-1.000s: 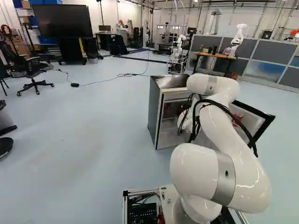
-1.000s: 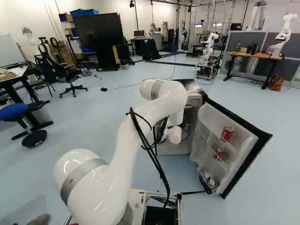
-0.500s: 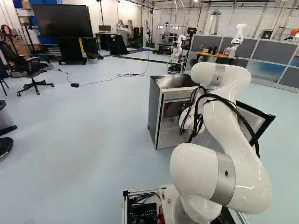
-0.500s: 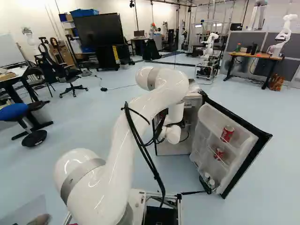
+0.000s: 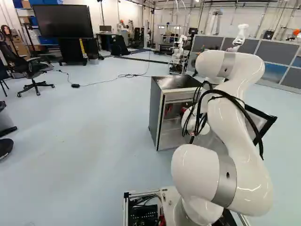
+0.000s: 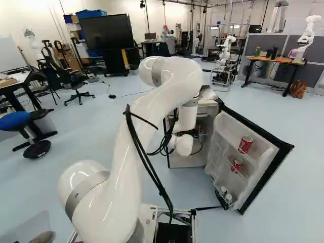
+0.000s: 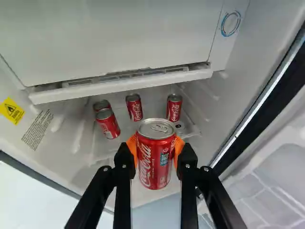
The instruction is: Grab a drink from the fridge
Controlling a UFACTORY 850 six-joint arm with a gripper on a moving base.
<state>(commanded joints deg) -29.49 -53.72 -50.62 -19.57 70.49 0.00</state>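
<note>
In the wrist view my gripper (image 7: 155, 147) is shut on a red can (image 7: 154, 167), its orange pads pressed against two opposite sides. The can stands roughly upright between them, in front of the fridge (image 7: 119, 40) interior. Beyond it, several red cans (image 7: 108, 125) stand on the inner shelf, one partly behind another. The open fridge (image 5: 156, 113) stands ahead of the arm in the left base view. Two more red cans (image 6: 245, 144) sit in the racks of its door. The arm's wrist hides the gripper in both base views.
The fridge door (image 6: 253, 172) swings out to the right of the arm. An office chair (image 5: 33, 75) and a stool (image 6: 36, 149) stand to the left. Another robot (image 6: 226, 53) and a wooden table (image 6: 276, 59) are far behind the fridge.
My arm's upper bend has risen, shifting right in the left base view and slightly left in the right one. The wrist has drawn back a little. The base and fridge have stayed put.
</note>
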